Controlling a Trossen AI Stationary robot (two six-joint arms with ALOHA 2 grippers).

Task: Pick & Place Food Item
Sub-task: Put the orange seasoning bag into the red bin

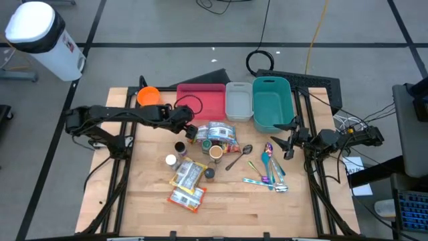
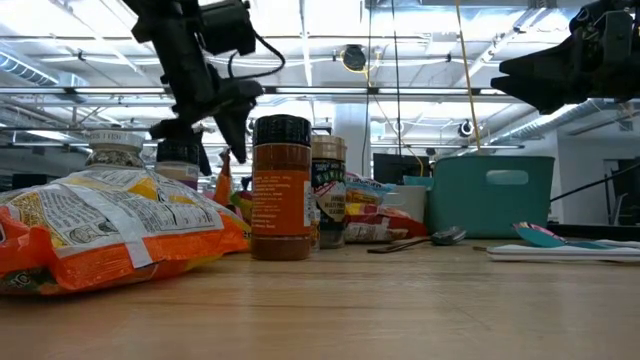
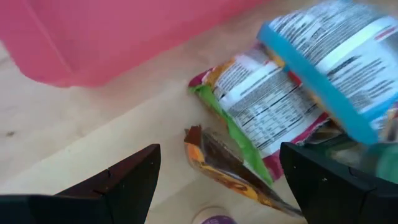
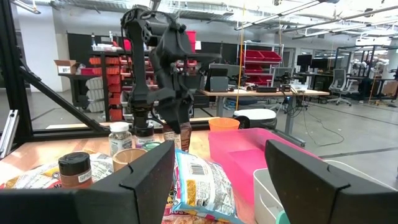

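Observation:
A heap of food packets (image 1: 218,134) lies on the table's middle, in front of the bins. In the left wrist view they show as a blue-edged packet (image 3: 336,56), a green and red packet (image 3: 261,106) and a small orange-brown packet (image 3: 227,165). My left gripper (image 1: 192,132) is open at the heap's left end, pointing down, with its fingers on either side of the orange-brown packet and above it (image 3: 217,163). It also shows in the low view (image 2: 215,120). My right gripper (image 1: 285,143) is open and empty above the table's right side (image 4: 230,186).
A pink bin (image 1: 200,102), a grey bin (image 1: 239,100) and a teal bin (image 1: 273,104) stand along the far edge, with an orange bowl (image 1: 148,96) at far left. Spice jars (image 1: 179,146), two orange packets (image 1: 187,175) and spoons (image 1: 267,171) lie nearer.

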